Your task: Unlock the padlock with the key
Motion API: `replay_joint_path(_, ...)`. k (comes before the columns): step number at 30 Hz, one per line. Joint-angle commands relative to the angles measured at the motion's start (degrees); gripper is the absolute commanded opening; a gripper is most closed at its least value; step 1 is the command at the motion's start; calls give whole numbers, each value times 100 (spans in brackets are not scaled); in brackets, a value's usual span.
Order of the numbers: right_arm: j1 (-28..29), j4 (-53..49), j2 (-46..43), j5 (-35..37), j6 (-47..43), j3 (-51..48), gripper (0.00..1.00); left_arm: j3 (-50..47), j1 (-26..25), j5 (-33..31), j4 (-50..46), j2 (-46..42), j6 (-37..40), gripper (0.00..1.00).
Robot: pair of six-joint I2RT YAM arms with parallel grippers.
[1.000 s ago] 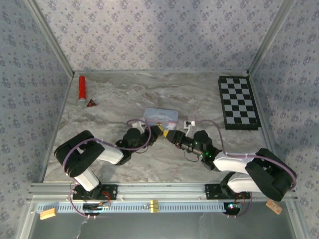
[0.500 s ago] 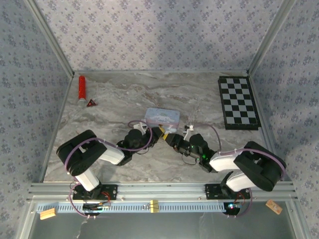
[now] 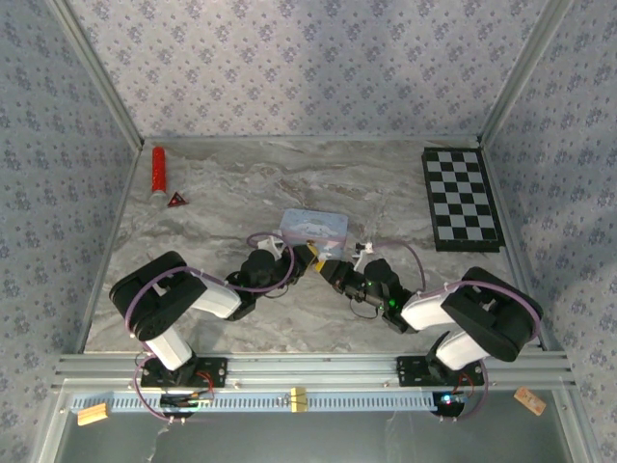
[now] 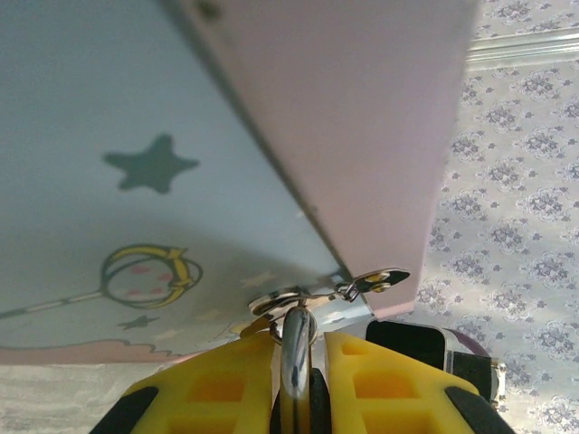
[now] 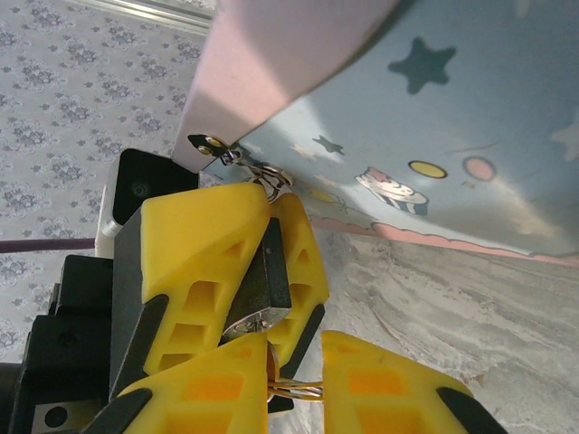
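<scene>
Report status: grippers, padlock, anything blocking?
Left gripper shut on padlock, hooked to hasp on tin. Right gripper straddles key ring under padlock, grip unclear. Tin crowds the work.

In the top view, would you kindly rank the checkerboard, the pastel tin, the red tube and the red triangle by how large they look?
Largest to smallest:
1. checkerboard
2. pastel tin
3. red tube
4. red triangle
No two look alike in size.
</scene>
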Motion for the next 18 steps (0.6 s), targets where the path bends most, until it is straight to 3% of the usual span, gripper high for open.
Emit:
replay_joint_path(1,-12,266,59,-108,8,212,14,185,-111,101,478,93,-4,0)
replay_joint_path(11,-50,273,26,-211,7,250,10,163,-141,86,551,185,-21,0)
replay_joint_path(18,22,-495,-464,60,-175,107,26,142,-124,40,534,172,5,0)
